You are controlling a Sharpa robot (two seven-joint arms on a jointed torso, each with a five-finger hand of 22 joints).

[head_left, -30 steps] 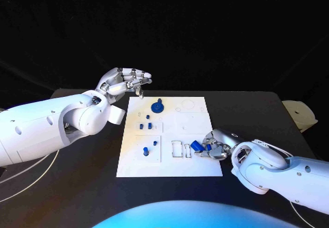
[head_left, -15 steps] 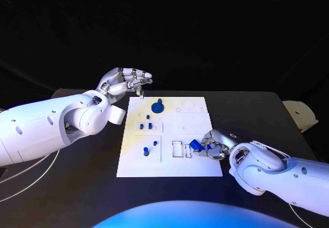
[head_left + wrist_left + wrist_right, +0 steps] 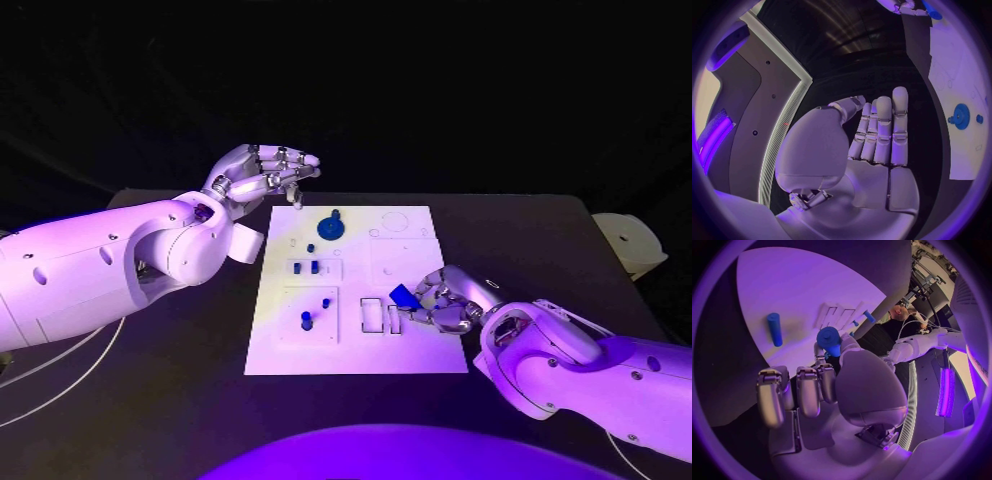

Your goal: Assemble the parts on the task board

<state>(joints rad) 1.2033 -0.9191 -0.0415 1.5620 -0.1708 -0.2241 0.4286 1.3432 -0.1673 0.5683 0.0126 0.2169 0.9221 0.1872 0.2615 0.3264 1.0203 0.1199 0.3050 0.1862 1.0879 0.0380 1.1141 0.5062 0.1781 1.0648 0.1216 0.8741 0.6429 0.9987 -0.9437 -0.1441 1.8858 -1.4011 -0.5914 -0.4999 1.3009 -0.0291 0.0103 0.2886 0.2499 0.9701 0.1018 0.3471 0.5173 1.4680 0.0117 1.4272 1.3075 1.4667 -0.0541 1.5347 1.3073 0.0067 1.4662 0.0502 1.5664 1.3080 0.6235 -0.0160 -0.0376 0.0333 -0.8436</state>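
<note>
- The right robot hand (image 3: 444,300) pinches a small blue part (image 3: 405,296) between thumb and a finger, its other fingers curled beside it; the right wrist view shows the same blue part (image 3: 829,339) at the fingertips.
- Against a second ago, this robot hand has lifted and shifted a little toward the board's middle, and the blue part now sits higher and further left, just above the narrow slots (image 3: 382,318) near the board's right edge.
- As a judgement, the part is picked up and on its way to a seat, so the insertion step is starting rather than done; which seat it is bound for cannot be told.
- The left robot hand (image 3: 268,176) hovers beyond the board's far left corner, unchanged, fingers stretched out and only slightly bent; whether anything small sits at its fingertips cannot be told.
- The task board (image 3: 433,355) lies flat in the middle of the black desk (image 3: 159,400).
- A blue gear (image 3: 332,226) stands near the board's far edge.
- Small blue pegs (image 3: 306,267) sit in the left recess below the gear, and further blue pegs (image 3: 306,319) stand in the larger left recess nearer the robot.
- In the right wrist view a blue cylinder (image 3: 774,329) lies loose on the board, apart from the robot hand.
</note>
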